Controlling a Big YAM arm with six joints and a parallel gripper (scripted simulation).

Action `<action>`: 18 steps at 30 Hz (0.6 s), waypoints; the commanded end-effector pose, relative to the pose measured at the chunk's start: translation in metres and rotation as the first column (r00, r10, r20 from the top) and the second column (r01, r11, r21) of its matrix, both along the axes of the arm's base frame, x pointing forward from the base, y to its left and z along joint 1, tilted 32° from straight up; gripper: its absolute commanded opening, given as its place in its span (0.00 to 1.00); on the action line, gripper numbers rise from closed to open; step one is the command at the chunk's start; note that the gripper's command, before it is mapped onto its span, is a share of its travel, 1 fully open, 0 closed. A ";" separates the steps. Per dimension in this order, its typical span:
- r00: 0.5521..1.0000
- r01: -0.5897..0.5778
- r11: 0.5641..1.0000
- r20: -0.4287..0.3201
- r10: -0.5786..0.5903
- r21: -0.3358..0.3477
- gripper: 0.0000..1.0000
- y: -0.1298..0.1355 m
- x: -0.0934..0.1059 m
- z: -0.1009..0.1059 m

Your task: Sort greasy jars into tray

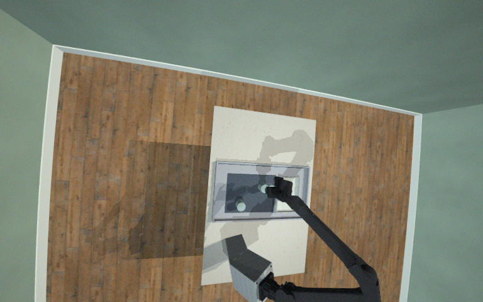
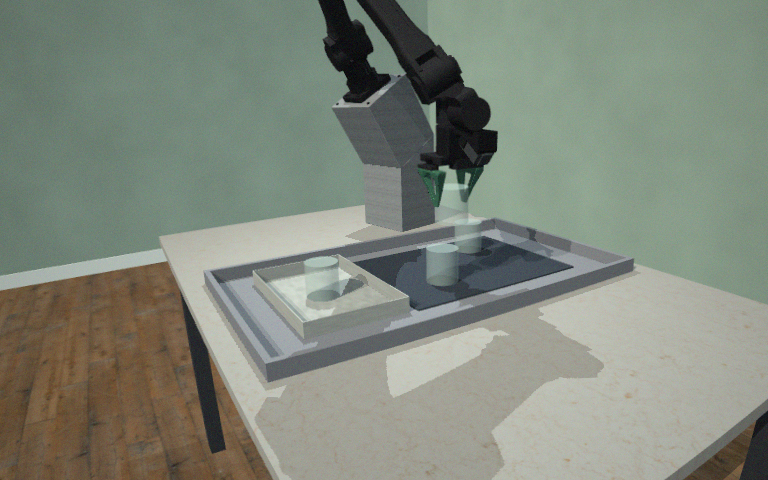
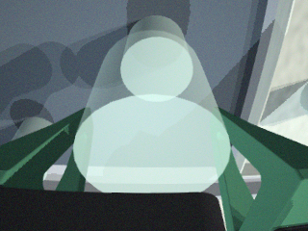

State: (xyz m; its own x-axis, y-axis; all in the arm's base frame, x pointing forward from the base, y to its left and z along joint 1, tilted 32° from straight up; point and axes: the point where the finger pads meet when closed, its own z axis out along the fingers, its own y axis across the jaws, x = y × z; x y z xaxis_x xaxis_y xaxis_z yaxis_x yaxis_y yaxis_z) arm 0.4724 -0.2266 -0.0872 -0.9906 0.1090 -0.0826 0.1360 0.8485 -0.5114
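Note:
My gripper (image 2: pixel 451 202) (image 3: pixel 151 116) is shut on a clear pale-green glass jar (image 2: pixel 454 213) (image 3: pixel 152 149) and holds it upright above the setup, close to the tray side of the mat. A second jar (image 1: pixel 263 187) (image 2: pixel 442 266) (image 3: pixel 156 69) stands on the dark mat (image 1: pixel 231 185) (image 2: pixel 526 266) near the tray. A third jar (image 1: pixel 240 204) (image 2: pixel 468 236) (image 3: pixel 34 127) stands on the mat towards the arm's base. A fourth jar (image 2: pixel 321 277) stands inside the cream tray (image 1: pixel 285 207) (image 2: pixel 356 323); the arm hides it in the top view. Grease cannot be seen.
A grey raised rim (image 1: pixel 261 218) (image 2: pixel 339 352) surrounds the mat and the tray. The tray's low wall borders the mat. The arm's grey pedestal (image 1: pixel 249 265) (image 2: pixel 385 192) stands on the pale table top (image 1: pixel 249 121) (image 2: pixel 651 339) outside that rim.

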 end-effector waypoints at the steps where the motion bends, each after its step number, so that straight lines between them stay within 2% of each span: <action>1: 0.999 -0.012 1.000 0.033 0.013 -0.011 0.00 -0.016 0.008 0.027; 18: 0.999 -0.012 1.000 0.033 0.013 -0.011 0.00 -0.058 0.004 0.053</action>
